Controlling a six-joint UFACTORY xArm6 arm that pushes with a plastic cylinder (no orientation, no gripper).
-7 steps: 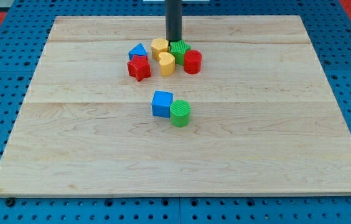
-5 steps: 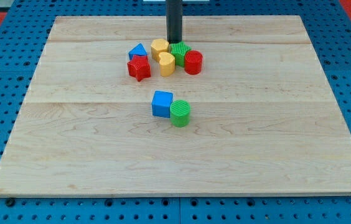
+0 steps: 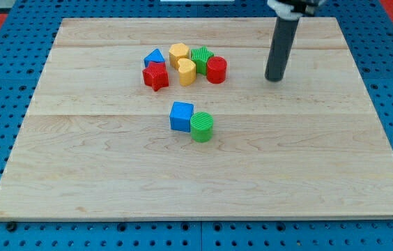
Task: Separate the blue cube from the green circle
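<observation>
The blue cube [image 3: 181, 116] sits near the board's middle, touching the green circle [image 3: 202, 127] at its lower right. My tip [image 3: 274, 79] is on the board to the upper right of this pair, well apart from them and to the right of the block cluster. The rod rises toward the view's top.
A cluster lies at the upper middle: a blue triangle [image 3: 155, 57], red star [image 3: 155, 76], yellow block [image 3: 178, 51], yellow heart [image 3: 186, 70], green block [image 3: 201, 58] and red cylinder [image 3: 216, 70]. The wooden board [image 3: 78, 174] rests on a blue pegboard.
My tip has moved from just behind the cluster to the right and slightly down. No block has moved.
</observation>
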